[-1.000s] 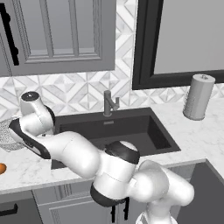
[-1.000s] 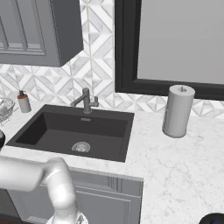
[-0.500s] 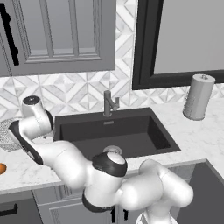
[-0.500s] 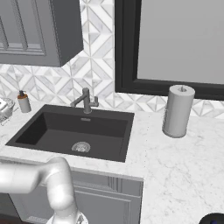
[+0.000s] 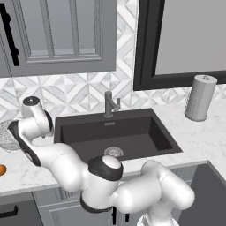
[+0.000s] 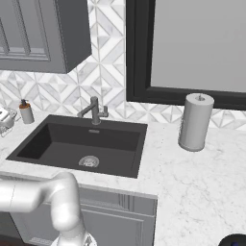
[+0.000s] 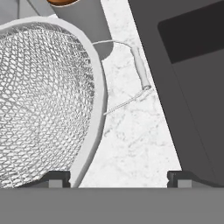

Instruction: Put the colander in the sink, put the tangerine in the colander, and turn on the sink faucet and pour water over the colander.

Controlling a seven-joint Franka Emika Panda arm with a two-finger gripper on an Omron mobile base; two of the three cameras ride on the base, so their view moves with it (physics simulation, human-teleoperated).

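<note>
the arm bends low from the base and reaches out toward nine o'clock, past the sink (image 5: pixel 115 132). the gripper (image 7: pixel 118 178) hangs over the colander (image 7: pixel 43 105) on the marble counter (image 7: pixel 131 144), its jaws apart astride the rim and wire handle, gripping nothing. the tangerine (image 5: pixel 1 170) sits at eight o'clock.

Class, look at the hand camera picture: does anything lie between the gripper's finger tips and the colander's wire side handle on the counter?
Nothing visible does. In the hand view the gripper hangs over bare marble counter, the colander rim by one tip and its wire handle just ahead, beside the sink.
</note>
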